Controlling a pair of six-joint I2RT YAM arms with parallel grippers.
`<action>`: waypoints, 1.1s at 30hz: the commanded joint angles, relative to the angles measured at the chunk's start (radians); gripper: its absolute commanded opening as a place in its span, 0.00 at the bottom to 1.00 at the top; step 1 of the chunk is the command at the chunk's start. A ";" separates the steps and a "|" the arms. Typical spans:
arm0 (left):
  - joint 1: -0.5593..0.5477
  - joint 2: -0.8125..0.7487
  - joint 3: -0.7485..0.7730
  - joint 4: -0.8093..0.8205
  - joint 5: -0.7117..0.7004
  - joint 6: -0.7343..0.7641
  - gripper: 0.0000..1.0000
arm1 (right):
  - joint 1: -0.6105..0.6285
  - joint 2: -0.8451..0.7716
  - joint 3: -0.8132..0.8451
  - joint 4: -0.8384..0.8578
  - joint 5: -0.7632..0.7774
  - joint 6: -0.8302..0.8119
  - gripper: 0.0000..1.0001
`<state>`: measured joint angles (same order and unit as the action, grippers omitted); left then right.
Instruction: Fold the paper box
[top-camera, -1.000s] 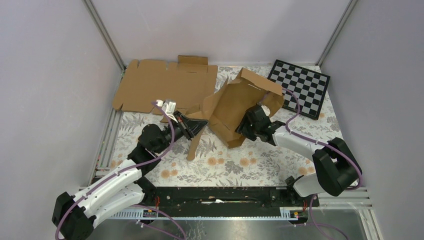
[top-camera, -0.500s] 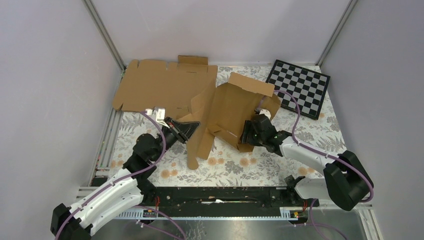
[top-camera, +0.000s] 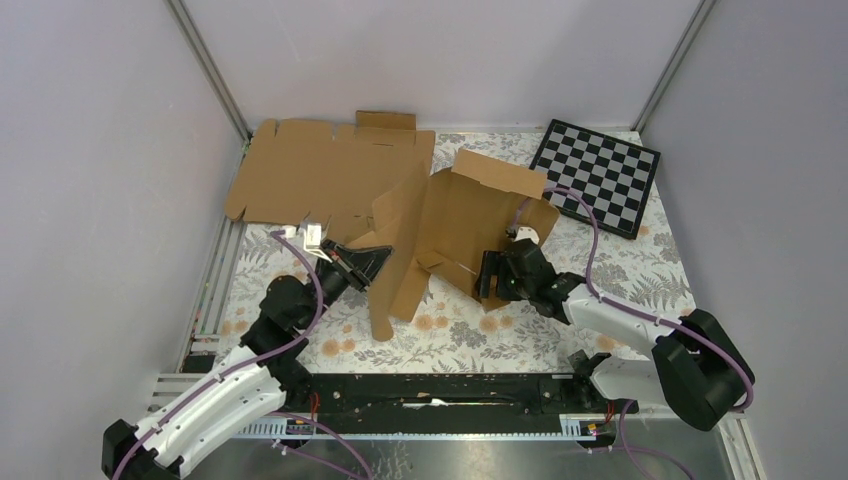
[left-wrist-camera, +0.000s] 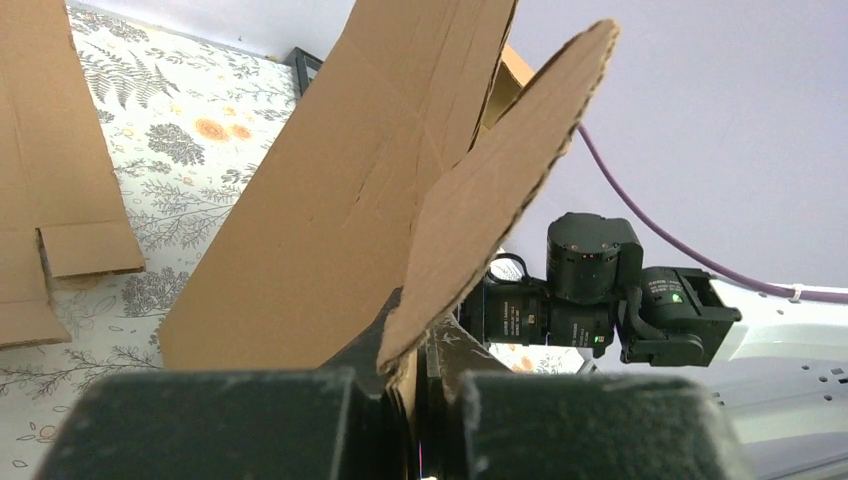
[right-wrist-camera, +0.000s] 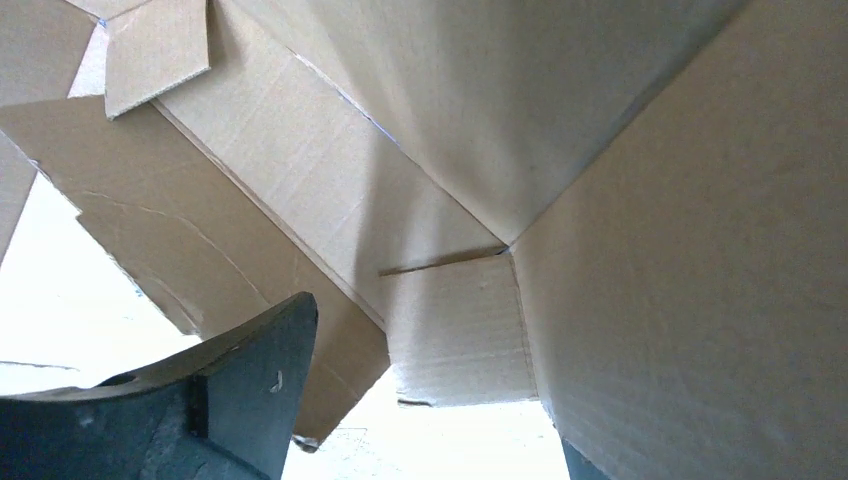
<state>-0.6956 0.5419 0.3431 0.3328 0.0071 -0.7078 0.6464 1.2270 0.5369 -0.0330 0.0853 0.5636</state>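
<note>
Pinches the near-left flap of the plain brown corrugated cardboard box in the left claw, pressed together on it. Sits half-raised mid floral-patterned table. Keeps the right claw spread at the box's near edge: one finger showing, the other hidden behind a cardboard wall.

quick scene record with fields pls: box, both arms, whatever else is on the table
box: brown cardboard, partly folded, panels raised, mid-table
left fingers: shut on a flap at the box's left side
right fingers: open, at the box's near edge, cardboard close in front of them
sheet: flat brown cardboard, far left
checkerboard: flat, far right
table: floral cover
</note>
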 joint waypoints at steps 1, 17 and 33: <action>-0.005 -0.020 -0.018 0.020 -0.046 -0.029 0.00 | 0.011 -0.020 -0.050 0.072 -0.028 0.045 0.85; -0.004 0.017 0.208 -0.331 0.071 0.286 0.00 | 0.001 -0.072 -0.043 0.181 0.203 -0.140 0.81; -0.004 0.017 0.235 -0.403 0.119 0.341 0.00 | -0.181 -0.254 -0.013 0.159 0.064 -0.164 0.95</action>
<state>-0.6991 0.5484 0.5438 -0.0147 0.0799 -0.3893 0.5018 0.9985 0.4759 0.1223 0.1951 0.3805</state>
